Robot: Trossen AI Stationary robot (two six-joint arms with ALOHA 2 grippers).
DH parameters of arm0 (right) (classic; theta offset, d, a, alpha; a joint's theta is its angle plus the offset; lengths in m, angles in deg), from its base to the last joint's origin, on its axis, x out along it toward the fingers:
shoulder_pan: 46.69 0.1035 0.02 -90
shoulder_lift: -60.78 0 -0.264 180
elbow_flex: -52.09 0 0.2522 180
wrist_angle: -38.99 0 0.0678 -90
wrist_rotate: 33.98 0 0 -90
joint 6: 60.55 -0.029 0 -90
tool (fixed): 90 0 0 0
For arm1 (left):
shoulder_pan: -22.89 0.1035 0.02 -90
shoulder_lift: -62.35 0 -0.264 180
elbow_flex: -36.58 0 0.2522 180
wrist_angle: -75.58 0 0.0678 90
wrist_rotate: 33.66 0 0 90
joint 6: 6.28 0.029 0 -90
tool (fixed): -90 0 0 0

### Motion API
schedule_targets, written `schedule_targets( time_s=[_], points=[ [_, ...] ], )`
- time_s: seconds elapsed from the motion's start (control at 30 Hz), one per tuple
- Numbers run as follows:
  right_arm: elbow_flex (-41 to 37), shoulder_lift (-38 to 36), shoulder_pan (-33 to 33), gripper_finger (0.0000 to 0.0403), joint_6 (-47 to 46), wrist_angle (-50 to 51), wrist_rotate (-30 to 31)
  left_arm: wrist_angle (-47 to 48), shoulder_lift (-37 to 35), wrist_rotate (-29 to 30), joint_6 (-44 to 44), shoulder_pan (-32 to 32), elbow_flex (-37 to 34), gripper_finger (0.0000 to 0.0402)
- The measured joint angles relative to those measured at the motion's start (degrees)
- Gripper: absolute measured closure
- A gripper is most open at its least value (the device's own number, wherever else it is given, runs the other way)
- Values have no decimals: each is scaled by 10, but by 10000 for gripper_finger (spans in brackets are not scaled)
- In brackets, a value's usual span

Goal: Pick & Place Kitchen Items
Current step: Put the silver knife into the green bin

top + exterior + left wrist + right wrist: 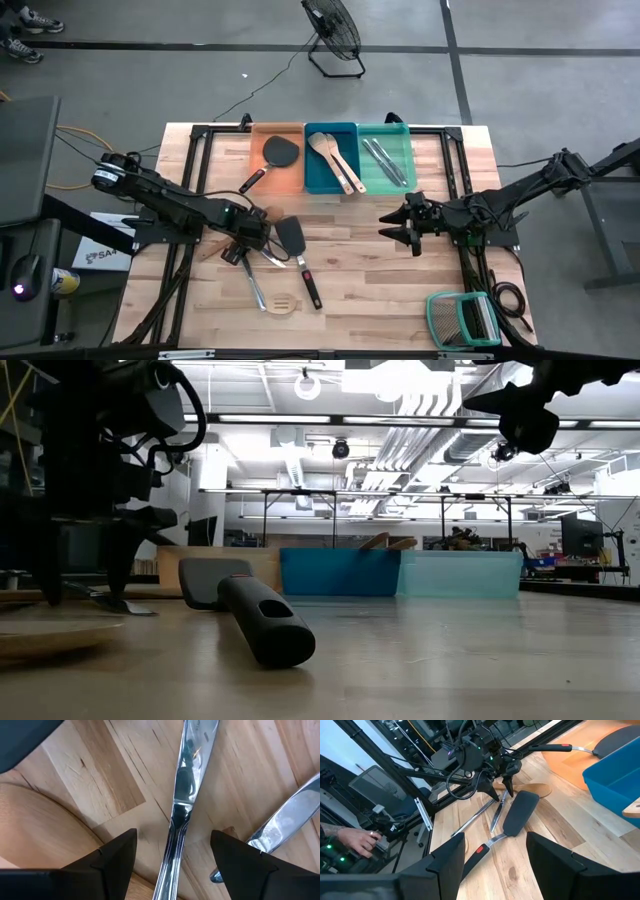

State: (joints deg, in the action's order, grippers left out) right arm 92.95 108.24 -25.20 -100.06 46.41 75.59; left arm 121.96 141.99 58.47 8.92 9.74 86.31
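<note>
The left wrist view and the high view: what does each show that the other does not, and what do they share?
Only the left wrist view shows that the open left tool straddles the silver knife, with a second silver piece beside it. Only the high view shows the orange tray, blue tray, teal tray and the right tool hanging over bare table. Both show the wooden table.

Utensils on the table (pixel 400 290), trays behind.
Three trays (pixel 331 160) sit side by side; a spatula (pixel 296 255) and knife (pixel 182 795) lie before them.
</note>
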Motion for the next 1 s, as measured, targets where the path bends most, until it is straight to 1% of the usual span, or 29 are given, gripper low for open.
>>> schedule_targets(
  time_s=[0.3,0.4,0.77,1.0],
  points=[
    [0,0,0,200,-8,0,0,-1,1,-3,0,0,-1,149],
    [0,0,0,200,-8,0,0,-1,1,-5,0,0,-1,156],
    [0,0,0,200,-10,0,0,0,1,-13,0,0,-2,254],
    [0,0,0,200,-10,0,0,0,1,-18,0,0,-2,286]
  ],
)
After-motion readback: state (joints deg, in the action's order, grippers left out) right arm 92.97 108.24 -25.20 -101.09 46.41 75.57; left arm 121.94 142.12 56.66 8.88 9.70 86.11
